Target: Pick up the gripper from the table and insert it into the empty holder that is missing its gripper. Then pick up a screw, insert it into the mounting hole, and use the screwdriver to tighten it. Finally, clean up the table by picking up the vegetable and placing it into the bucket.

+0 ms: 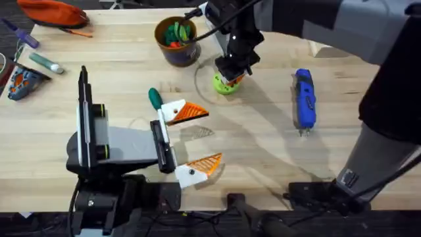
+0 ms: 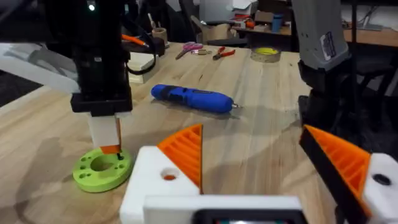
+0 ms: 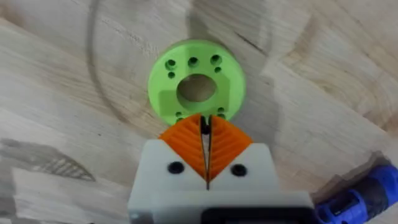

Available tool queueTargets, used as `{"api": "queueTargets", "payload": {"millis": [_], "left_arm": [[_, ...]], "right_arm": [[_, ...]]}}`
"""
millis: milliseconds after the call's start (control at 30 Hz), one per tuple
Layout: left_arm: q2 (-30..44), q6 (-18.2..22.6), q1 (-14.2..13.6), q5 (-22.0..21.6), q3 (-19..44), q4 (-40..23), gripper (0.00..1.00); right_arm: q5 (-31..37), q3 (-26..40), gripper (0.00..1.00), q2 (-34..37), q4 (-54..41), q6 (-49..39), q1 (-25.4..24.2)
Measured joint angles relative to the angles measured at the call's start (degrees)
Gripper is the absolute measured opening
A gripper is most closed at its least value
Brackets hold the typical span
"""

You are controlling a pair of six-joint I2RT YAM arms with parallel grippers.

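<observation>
Left fingers [image 1: 191, 112] spread wide, nothing between them; the left gripper [image 1: 212, 135] lies low over the table [image 1: 263, 151], forearm level, pointing toward the right side. Both white mounts carry orange ribbed wedges. In the left wrist view one mount shows the mounting hole [image 2: 169, 177] with orange behind it and no screw head, so the screw step looks not yet done. The vegetable [image 1: 154, 99] lies just beside the farther left finger: small, glossy, probably light and slippery, best pinched across its middle. Beyond it, the bucket [image 1: 161, 36] stands upright with coloured bits inside. Farther right, the right gripper [image 1: 230, 78] hangs straight down from an arm reaching across the middle, tips on the near edge of the lime-green disc [image 3: 168, 87]. Its pads are pressed together; a thin dark sliver sits at the tips, possibly a screw, cannot tell. A screw would be tiny, stiff and easily dropped, so take it by the shank, head free. The screwdriver [image 1: 303, 99] lies well apart at the right, tip toward the bases; rigid, smooth, grip at mid-barrel.
</observation>
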Motion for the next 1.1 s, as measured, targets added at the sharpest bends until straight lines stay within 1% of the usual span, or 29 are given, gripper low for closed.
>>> {"api": "queueTargets", "payload": {"millis": [33,333,500,633,767,967,1100], "left_arm": [[0.0,0.0,0.0,0.0,0.0,0.0,0.985],[0.0,0.0,0.0,0.0,0.0,0.0,0.985],[-0.01,0.0,0.0,0.0,0.0,0.0,0.985],[0.0,0.0,0.0,0.0,0.0,0.0,0.985],[0.0,0.0,0.0,0.0,0.0,0.0,0.985],[0.0,0.0,0.0,0.0,0.0,0.0,0.985],[0.0,0.0,0.0,0.0,0.0,0.0,0.985]], "right_arm": [[0.0,1.97,0.007,0.0,-1.24,0.02,0.0],[0.0,5.13,0.006,-0.02,-3.41,0.0,0.0],[0.0,6.55,0.006,-2.08,-5.26,0.01,0.0],[0.01,7.95,0.006,-5.64,-6.64,0.02,0.0],[0.02,8.43,0.006,-10.62,-8.61,0.45,0.0],[0.08,8.54,0.006,-18.7,-14.74,2.89,0.07],[0.26,8.59,0.006,-22.9,-19.27,4.03,0.57]]}}
